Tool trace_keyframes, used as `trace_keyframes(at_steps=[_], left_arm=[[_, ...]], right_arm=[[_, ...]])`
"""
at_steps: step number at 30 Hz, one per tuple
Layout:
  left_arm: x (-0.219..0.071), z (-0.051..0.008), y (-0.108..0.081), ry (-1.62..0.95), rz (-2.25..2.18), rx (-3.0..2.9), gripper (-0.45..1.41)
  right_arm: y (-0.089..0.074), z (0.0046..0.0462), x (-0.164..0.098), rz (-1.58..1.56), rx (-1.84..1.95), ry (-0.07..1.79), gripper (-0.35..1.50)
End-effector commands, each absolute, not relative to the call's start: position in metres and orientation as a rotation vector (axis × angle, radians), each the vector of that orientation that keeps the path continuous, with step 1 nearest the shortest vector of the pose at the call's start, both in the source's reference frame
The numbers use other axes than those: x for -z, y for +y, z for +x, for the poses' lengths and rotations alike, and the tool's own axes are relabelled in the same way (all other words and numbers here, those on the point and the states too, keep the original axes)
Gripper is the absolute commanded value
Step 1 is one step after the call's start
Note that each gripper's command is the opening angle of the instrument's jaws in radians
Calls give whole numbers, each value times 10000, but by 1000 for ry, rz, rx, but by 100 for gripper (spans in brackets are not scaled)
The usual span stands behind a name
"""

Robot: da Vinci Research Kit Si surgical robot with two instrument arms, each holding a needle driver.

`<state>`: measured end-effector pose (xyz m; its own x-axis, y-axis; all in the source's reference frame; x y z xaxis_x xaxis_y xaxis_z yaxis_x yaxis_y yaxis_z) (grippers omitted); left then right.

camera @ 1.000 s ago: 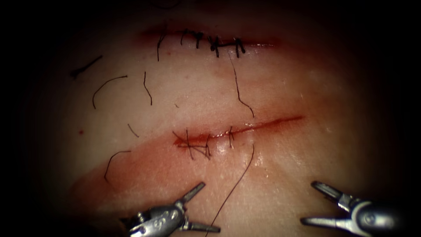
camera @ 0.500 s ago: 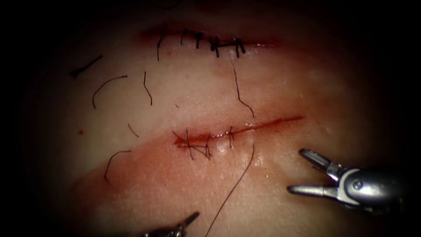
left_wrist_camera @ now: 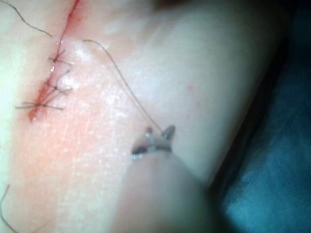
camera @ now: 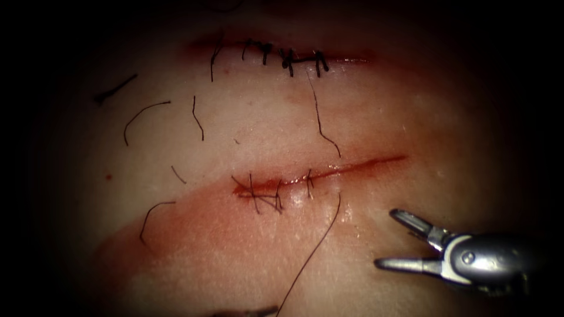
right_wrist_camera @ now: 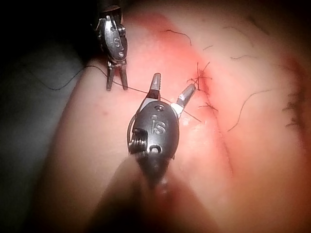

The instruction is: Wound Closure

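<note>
1. My right tool (camera: 385,238) sits over the tissue (camera: 382,105), below the right part of the cut (camera: 364,164) and clear of it. Its jaws are spread wide and hold nothing.
2. My left tool (left_wrist_camera: 158,131) is low, near the tissue's front edge, below the left part of the cut. In the endoscope view just its tip shows at the bottom edge.
3. Both wrist views show my left jaws a little apart, tips not meeting.
4. The thread (camera: 317,246) comes out of the tissue just below the cut, right of the last stitch. It curves down and to the left toward my left tool.
5. In the left wrist view the thread runs right up to the gap between my left jaws. I cannot tell whether they touch it.
6. In the right wrist view the thread crosses in front of my left jaws and trails off over the tissue's edge into the dark.
7. The stitches (camera: 255,194) cross the left end of the cut; its right part lies open.
8. Red fluid (camera: 194,217) stains the tissue below and left of the stitches.
9. A second, sewn cut (camera: 288,58) lies higher up, with loose cut ends (camera: 144,111) scattered to the left between the two.
</note>
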<state>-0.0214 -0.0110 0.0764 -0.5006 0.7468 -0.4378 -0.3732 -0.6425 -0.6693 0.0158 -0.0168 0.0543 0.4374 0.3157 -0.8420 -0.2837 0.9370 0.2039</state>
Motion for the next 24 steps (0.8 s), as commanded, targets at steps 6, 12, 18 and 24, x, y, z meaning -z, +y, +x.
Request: trace_keyframes(at_steps=[6, 12, 18, 24], left_arm=[[-778, -210, -99, -643, -935, -2185, -18], [-758, -208, -75, -559, -971, -2227, -45], [-726, -211, -54, -505, -1021, -2273, -45], [-700, -220, -32, -442, -1099, -2331, -45]], right_arm=[[-179, 164, -541, 40, -372, 1058, 148], [-173, 164, -544, 38, -370, 1055, 146], [-157, 173, -558, 29, -372, 1047, 145], [-122, 193, -595, 22, -349, 1021, 141]])
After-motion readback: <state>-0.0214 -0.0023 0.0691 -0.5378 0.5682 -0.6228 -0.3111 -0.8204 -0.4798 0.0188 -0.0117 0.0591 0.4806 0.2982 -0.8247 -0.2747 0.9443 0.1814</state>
